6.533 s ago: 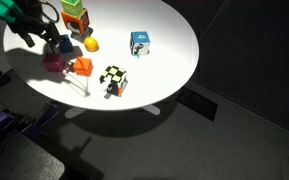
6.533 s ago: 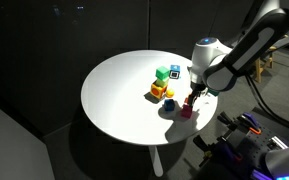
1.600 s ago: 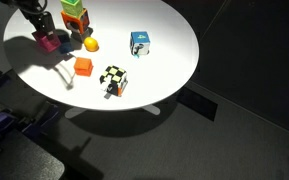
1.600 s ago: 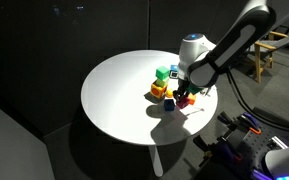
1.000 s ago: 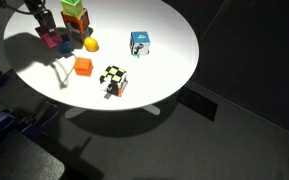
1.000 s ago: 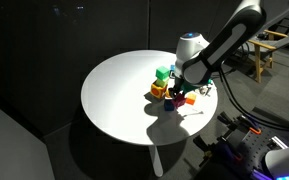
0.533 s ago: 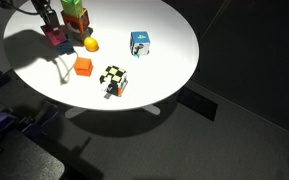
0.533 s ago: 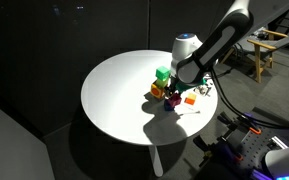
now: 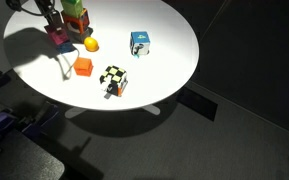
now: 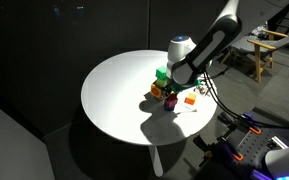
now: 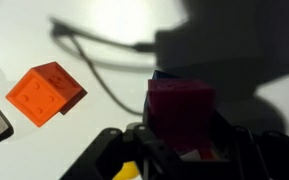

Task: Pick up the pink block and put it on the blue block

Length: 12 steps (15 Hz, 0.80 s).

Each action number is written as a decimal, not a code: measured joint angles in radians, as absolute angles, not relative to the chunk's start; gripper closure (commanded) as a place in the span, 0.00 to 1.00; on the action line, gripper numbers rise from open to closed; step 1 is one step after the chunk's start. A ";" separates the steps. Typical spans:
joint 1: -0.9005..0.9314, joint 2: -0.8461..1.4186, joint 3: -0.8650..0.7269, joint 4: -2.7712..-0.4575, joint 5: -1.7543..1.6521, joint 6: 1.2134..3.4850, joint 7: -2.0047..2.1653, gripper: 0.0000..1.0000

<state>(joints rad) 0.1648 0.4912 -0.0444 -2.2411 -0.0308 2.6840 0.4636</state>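
My gripper (image 11: 180, 135) is shut on the pink block (image 11: 180, 112), which fills the gap between the two dark fingers in the wrist view. In both exterior views the gripper (image 9: 51, 24) (image 10: 172, 91) holds the pink block (image 9: 59, 36) low over the table beside the cluster of cubes. The blue block is only partly hidden under the pink one. A good part of it shows below the pink block in one exterior view, and I cannot tell whether the two touch.
An orange cube (image 9: 83, 66) (image 11: 46, 92) lies apart towards the table's front. A red and green stack (image 9: 74, 14), a yellow-orange ball (image 9: 91, 44), a light blue patterned cube (image 9: 140, 42) and a checkered cube (image 9: 114, 80) stand on the round white table (image 9: 174, 50).
The gripper has carried the pink block away from the orange cube towards the red and green stack, and it now hangs beside the cluster. The gripper was wide open before and is now shut on the block.
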 measured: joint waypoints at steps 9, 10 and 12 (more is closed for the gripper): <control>0.168 0.510 -0.044 -2.228 -0.030 2.683 0.456 0.00; 0.168 0.510 -0.043 -2.228 -0.030 2.683 0.449 0.00; 0.170 0.510 -0.040 -2.231 -0.030 2.683 0.440 0.00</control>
<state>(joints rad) 0.1703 0.5096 -0.0404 -2.2313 -0.0304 2.6830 0.4403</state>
